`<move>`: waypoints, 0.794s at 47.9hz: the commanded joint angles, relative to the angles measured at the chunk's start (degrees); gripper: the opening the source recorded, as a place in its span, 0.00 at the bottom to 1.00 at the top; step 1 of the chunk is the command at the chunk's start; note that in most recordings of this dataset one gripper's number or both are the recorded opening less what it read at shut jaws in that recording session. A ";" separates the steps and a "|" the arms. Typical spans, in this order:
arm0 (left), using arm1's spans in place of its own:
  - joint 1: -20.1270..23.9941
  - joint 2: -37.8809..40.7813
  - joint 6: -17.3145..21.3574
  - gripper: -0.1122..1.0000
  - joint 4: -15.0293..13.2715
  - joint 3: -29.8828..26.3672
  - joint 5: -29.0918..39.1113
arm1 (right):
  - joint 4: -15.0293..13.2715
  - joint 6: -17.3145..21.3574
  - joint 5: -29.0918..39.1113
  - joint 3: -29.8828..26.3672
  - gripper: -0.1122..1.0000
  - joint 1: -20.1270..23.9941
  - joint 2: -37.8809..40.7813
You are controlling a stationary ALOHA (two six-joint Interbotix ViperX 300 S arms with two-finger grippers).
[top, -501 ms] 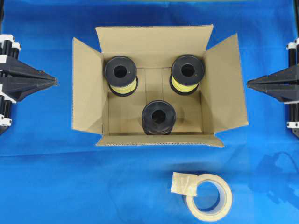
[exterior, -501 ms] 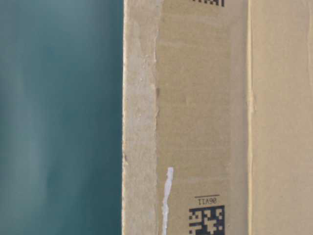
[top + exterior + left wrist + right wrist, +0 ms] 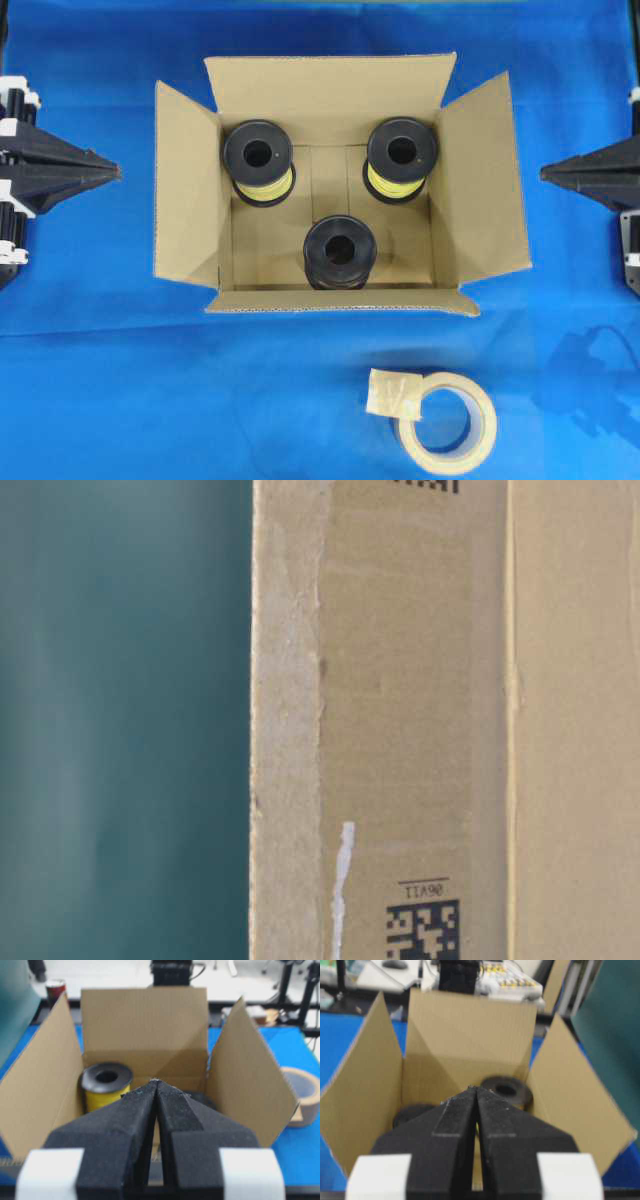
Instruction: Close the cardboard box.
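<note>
Overhead, I see the cardboard box (image 3: pixel 335 185) mid-cloth, flaps splayed; the left gripper (image 3: pixel 115 172) and right gripper (image 3: pixel 545 177) flank it, well apart. At table level, its printed wall fills the middle and right of my view. Both wrist views show fingers clenched on nothing.

Cardboard box (image 3: pixel 330 240): brown corrugated board, matt, fluted edges visible; outer wall scuffed, with a torn white tape remnant and printed black code. Spools (image 3: pixel 259 152) inside: black plastic flanges, slight sheen, yellow winding on two, dark brownish on the third. Table cover (image 3: pixel 100 380): blue cloth, matt, faintly creased. Tape roll (image 3: pixel 447 424): beige, smooth, semi-gloss. Gripper fingers (image 3: pixel 135 1115): black, grainy foam-like texture.
</note>
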 commanded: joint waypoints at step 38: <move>0.62 3.43 -5.27 0.10 -0.53 17.05 -17.67 | 4.48 2.02 -23.64 16.08 0.10 -0.18 15.03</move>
